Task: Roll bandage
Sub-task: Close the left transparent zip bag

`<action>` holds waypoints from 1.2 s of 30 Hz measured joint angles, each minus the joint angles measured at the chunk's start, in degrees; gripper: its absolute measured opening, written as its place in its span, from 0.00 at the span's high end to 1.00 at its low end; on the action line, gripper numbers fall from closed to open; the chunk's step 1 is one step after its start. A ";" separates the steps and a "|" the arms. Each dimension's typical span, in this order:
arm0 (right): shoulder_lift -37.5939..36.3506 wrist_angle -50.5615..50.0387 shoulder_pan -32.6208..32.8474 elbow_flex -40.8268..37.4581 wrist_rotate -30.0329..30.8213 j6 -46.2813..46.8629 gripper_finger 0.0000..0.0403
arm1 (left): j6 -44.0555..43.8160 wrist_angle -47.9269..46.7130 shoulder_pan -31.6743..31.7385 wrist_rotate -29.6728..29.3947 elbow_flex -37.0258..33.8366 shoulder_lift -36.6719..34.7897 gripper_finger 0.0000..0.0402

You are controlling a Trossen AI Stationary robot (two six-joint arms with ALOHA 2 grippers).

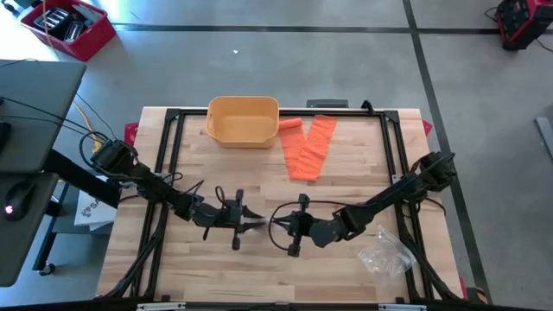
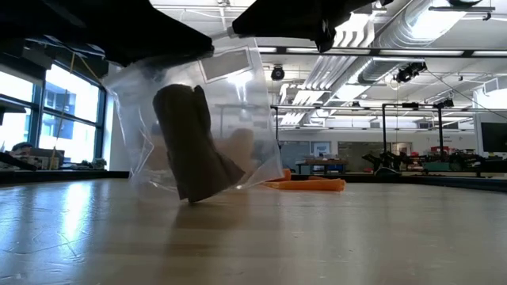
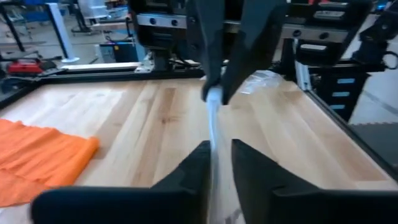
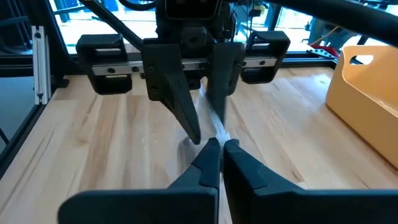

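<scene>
A clear plastic bag with a brown roll in it hangs in the air over the middle of the pale wooden table point(image 1: 346, 194), near its front half. Its top edge runs across the table from one arm toward the other.

The left gripper point(image 1: 251, 221) has its fingers drawn in close around one end of the bag, with only a narrow gap left between them (the bag passes through that gap in the left wrist view). The right gripper point(image 1: 282, 226) is pinched fully closed on the other end, and the two fingertips nearly meet.

Behind them lies a crumpled orange cloth point(image 1: 311, 149), and beside it stands a tan plastic bin point(image 1: 244, 119) with a handle slot. Another clear plastic bag point(image 1: 386, 255) sits at the front right, well apart from the grippers. No writing can be read anywhere.
</scene>
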 joint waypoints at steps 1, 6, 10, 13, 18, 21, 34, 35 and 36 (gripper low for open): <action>0.00 -0.02 0.00 0.00 -0.01 0.03 1.00 | -0.44 -0.04 0.00 0.54 0.00 0.00 0.90; 0.00 -0.65 0.00 0.00 0.20 -1.93 1.00 | -1.96 -1.74 -0.04 0.14 0.04 0.00 0.99; -0.65 -1.13 -0.04 0.00 1.46 -5.04 0.98 | -2.35 -5.16 0.02 -0.52 0.15 -0.73 1.00; -2.27 -2.01 -0.04 0.40 1.29 -3.35 0.92 | -3.99 -9.24 -0.11 0.17 -0.07 -1.92 1.00; -3.13 -9.42 -0.19 3.07 -3.06 -1.50 0.82 | -4.71 -11.76 -0.63 1.21 0.02 -3.34 1.00; -2.95 -10.81 -1.07 4.42 -6.90 0.16 0.78 | -4.66 -12.70 -0.66 1.83 0.62 -3.28 1.00; -2.73 -14.16 -1.36 4.48 -13.61 -0.04 0.83 | -2.32 -27.29 -0.63 2.95 10.45 -3.30 1.00; -2.72 -14.06 -1.36 4.48 -13.54 -0.41 0.85 | -2.23 -27.37 -0.63 2.93 10.63 -3.30 1.00; -2.71 -13.97 -1.36 4.48 -13.39 -0.48 0.87 | -2.17 -27.56 -0.61 2.93 10.85 -3.30 1.00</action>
